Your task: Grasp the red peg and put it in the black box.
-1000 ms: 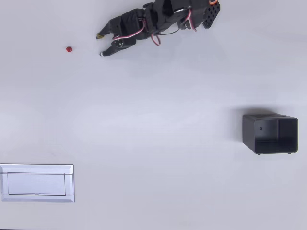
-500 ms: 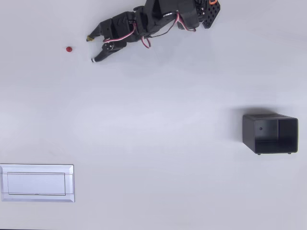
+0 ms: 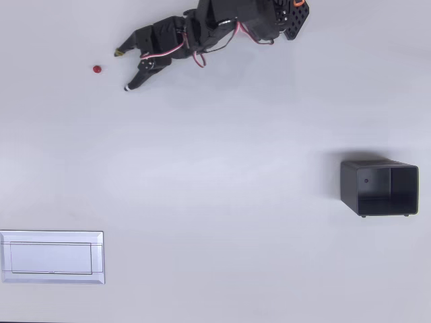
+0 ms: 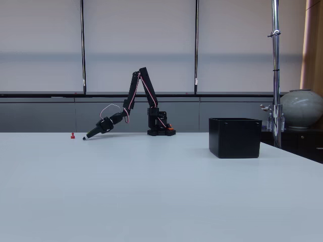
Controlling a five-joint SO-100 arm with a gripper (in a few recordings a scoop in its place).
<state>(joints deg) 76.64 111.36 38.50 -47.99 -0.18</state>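
While the black two-finger gripper [image 3: 122, 70] reached low over the far left of the white table [image 3: 215, 202], its jaws stood apart with nothing between them, the tips just right of the tiny round red peg [image 3: 97, 68] in the overhead view. That peg rested upright on the tabletop, untouched, and also appeared just left of the gripper [image 4: 85, 137] in the fixed view. Well apart, at the right, sat the small rectangular black plastic box [image 3: 378, 187]. A flat white rectangular tray [image 3: 52, 257] lay at the near left.

Bright, even light; sharp pictures, faint shadows.
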